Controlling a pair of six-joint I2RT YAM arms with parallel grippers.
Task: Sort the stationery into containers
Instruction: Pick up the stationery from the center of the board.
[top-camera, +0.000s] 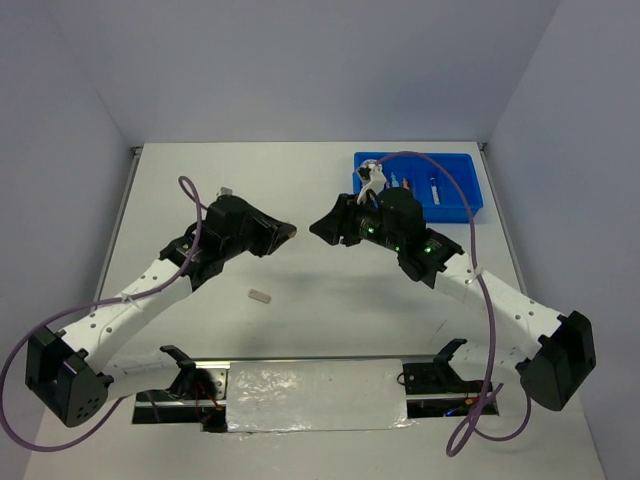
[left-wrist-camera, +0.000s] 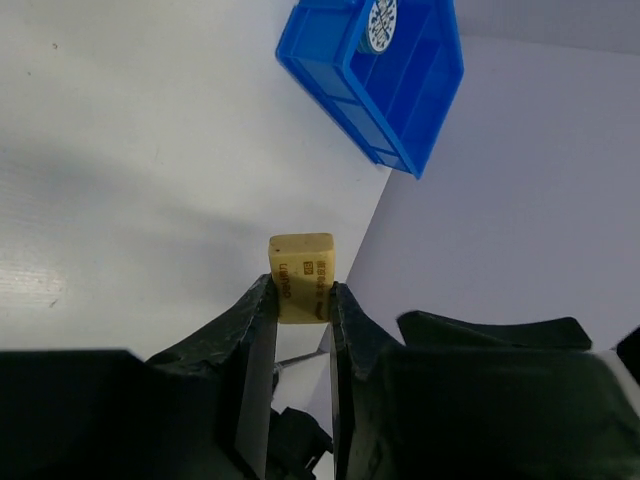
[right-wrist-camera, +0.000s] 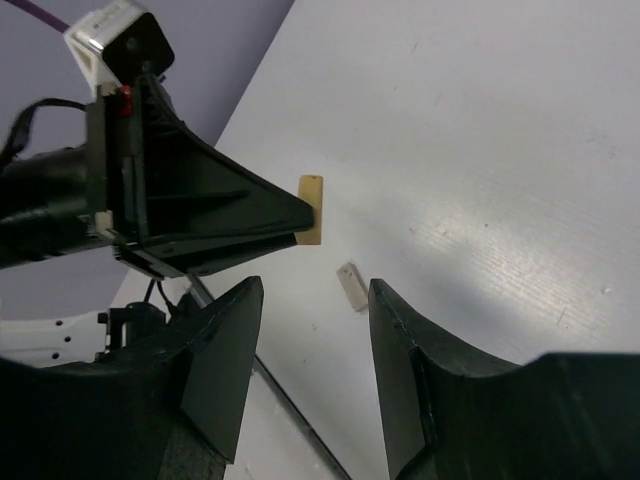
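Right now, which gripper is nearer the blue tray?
Right. The right gripper is just left of the blue tray; the left gripper, shut on the tan block, lies farther left.

The blue tray (left-wrist-camera: 340, 100) looks like smooth, glossy plastic. The tan block (left-wrist-camera: 301, 275) is matt, with printed letters. The white table (left-wrist-camera: 130, 150) is smooth, faintly shiny. The silver sheet (top-camera: 315, 395) is crinkled like foil.

robot lab (bare white table (top-camera: 300, 190), plain walls (top-camera: 300, 60))
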